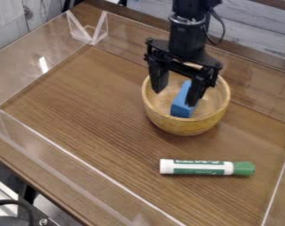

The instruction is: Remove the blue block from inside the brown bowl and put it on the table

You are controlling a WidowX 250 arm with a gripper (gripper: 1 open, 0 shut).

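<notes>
Blue block [186,101] leans inside the brown bowl [186,116], which sits toward the table's [97,115] far right edge. I see my gripper [181,88] pointing straight down over it, fingers spread wide, tips inside the rim, straddling the block.

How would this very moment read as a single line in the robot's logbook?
gripper: open, above bowl | blue block: inside brown bowl, not gripped | table: block not yet on it

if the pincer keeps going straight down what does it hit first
Most likely the blue block in the brown bowl. The open pincer points down, its fingers either side of the block's top. Depth is hard to judge, so a finger may meet the bowl's inside first.
</notes>
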